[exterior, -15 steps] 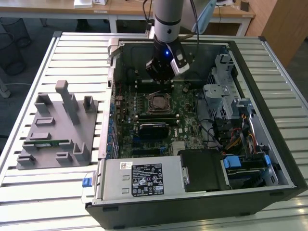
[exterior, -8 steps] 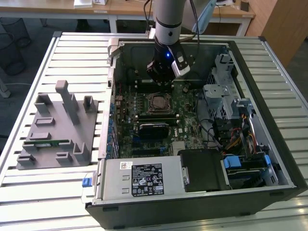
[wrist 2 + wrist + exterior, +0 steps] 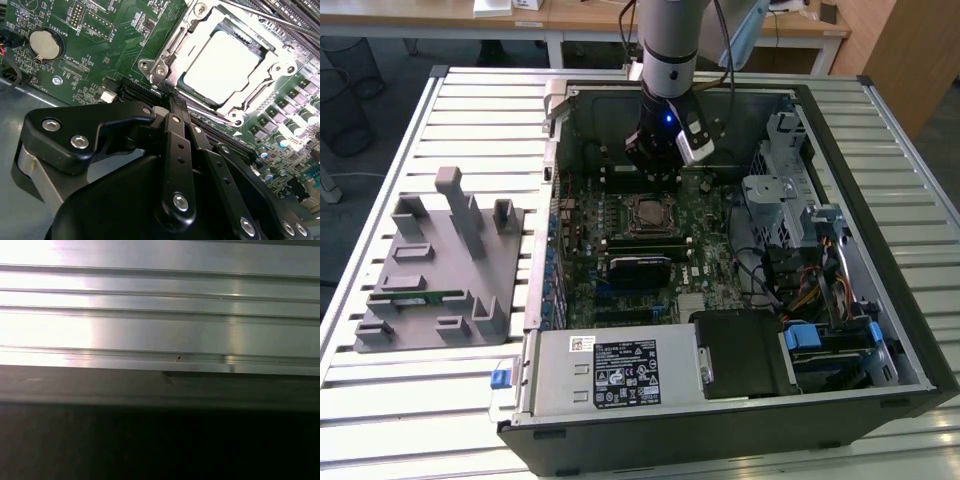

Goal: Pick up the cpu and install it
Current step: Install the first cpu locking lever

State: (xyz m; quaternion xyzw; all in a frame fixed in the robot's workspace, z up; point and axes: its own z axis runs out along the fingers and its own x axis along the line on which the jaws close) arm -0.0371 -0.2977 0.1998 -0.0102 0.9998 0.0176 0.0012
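— Where is the cpu now?
— Seated flat in the socket on the motherboard, inside the open computer case on the desk. Pale top up, metal frame around it.

— And the tool?
— Just beside the socket, a little above the board, holding nothing. Fingers pressed together in the second wrist view, so closed and empty.

— Which way from tool to chip?
— Up and to the right of the fingertips in the second wrist view, near, not touching. No long axis: square.
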